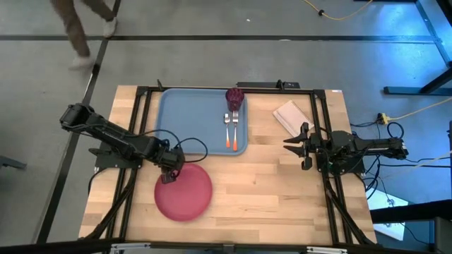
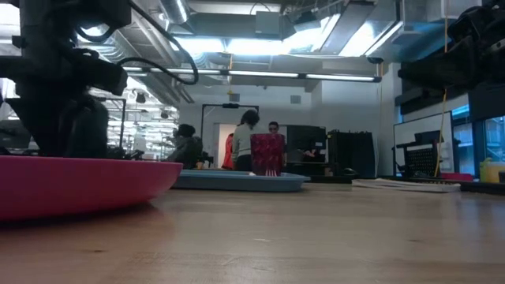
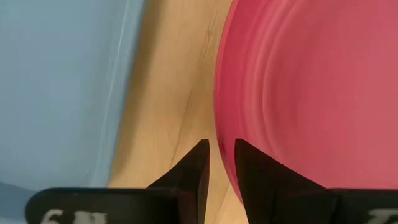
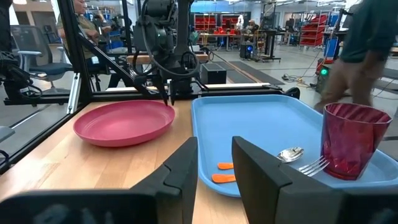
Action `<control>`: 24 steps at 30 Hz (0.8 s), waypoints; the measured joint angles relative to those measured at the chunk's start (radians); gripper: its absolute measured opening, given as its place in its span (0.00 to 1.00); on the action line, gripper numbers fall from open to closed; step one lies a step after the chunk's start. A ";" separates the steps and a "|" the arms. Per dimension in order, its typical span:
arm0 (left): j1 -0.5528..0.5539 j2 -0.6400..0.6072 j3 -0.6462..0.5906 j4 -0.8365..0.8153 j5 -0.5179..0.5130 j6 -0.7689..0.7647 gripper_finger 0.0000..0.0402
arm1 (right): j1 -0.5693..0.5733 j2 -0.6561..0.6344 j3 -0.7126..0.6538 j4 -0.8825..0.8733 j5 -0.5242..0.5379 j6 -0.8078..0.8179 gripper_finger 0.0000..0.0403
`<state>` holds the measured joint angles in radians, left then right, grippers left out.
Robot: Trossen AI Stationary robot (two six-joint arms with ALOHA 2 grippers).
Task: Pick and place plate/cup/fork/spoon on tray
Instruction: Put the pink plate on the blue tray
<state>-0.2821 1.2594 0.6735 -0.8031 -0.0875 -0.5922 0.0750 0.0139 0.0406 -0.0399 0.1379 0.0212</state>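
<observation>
At the plate's eleven-o'clock rim, just off the tray's six-o'clock edge, the left gripper is poised at the lip with nearly closed fingers, so lifting it onto the tray seems next, while the right gripper waits, fingers apart.

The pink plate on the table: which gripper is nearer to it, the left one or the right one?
Left. The left gripper is at the plate's rim on the side facing the tray, fingers close together. The right gripper waits far across the table, beside the napkin.
</observation>
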 joint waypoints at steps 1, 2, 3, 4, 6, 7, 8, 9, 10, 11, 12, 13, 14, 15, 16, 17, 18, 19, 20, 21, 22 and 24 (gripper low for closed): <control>0.000 0.000 0.000 0.003 0.000 0.000 0.17 | 0.000 0.000 0.000 0.000 0.000 0.000 0.26; 0.000 0.000 0.000 0.007 0.000 0.000 0.17 | 0.000 0.000 0.000 0.000 0.000 0.000 0.26; 0.000 0.000 0.000 0.011 0.001 0.000 0.17 | 0.000 0.000 0.000 0.000 0.000 -0.001 0.26; 0.000 0.000 0.000 0.012 0.002 0.000 0.17 | 0.000 0.000 0.000 0.000 0.000 -0.002 0.26; 0.000 0.000 0.000 0.011 0.003 0.000 0.17 | 0.000 0.000 0.000 0.000 0.000 -0.005 0.26; 0.000 0.000 0.000 0.012 0.003 0.000 0.17 | 0.000 0.000 0.000 0.001 0.000 -0.005 0.26; 0.000 0.000 0.000 0.012 0.003 0.000 0.17 | 0.000 0.000 0.000 0.001 0.000 -0.005 0.26; 0.000 0.000 0.000 0.012 0.002 0.000 0.17 | 0.000 0.000 0.000 0.000 0.000 -0.006 0.26; 0.000 0.000 0.000 0.012 0.000 0.000 0.17 | 0.000 0.000 0.000 0.001 0.001 -0.006 0.26; 0.000 0.000 0.000 0.012 -0.001 0.000 0.17 | 0.000 0.000 0.000 0.001 0.001 -0.006 0.26; 0.000 0.000 0.000 0.012 -0.002 0.001 0.17 | 0.000 0.000 0.000 0.001 0.001 -0.007 0.26; 0.001 0.000 0.000 0.012 -0.003 0.005 0.17 | 0.000 0.000 0.000 0.001 0.001 -0.006 0.26; 0.003 0.000 0.000 0.012 -0.004 0.021 0.17 | 0.000 0.000 0.000 0.001 0.001 -0.001 0.26; 0.007 0.000 0.000 0.012 -0.003 0.046 0.17 | 0.000 0.000 0.000 0.001 0.001 0.003 0.26; 0.013 0.000 0.000 0.012 -0.005 0.077 0.17 | 0.000 0.000 0.000 0.000 0.001 0.014 0.26; 0.021 0.000 0.000 0.012 -0.005 0.108 0.17 | 0.000 0.000 0.000 -0.001 0.001 0.034 0.26; 0.030 0.000 0.000 0.012 -0.007 0.137 0.17 | 0.000 0.000 0.000 -0.004 0.001 0.055 0.26; 0.040 0.000 0.000 0.012 -0.008 0.163 0.17 | 0.000 0.000 0.000 -0.005 0.002 0.077 0.26; 0.050 0.000 0.000 0.012 -0.008 0.188 0.17 | 0.000 0.000 0.000 -0.005 0.001 0.094 0.26; 0.061 0.000 0.000 0.012 -0.008 0.211 0.17 | 0.000 0.000 0.000 -0.005 0.002 0.112 0.26; 0.072 0.000 0.000 0.012 -0.008 0.235 0.17 | 0.000 0.000 0.000 -0.006 0.003 0.129 0.26; 0.092 0.000 0.000 0.012 -0.008 0.277 0.17 | 0.000 0.000 0.000 -0.007 0.002 0.133 0.26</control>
<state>-0.1898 1.2594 0.6731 -0.7912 -0.0960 -0.3153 0.0753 0.0139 0.0410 -0.0473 0.1404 0.1538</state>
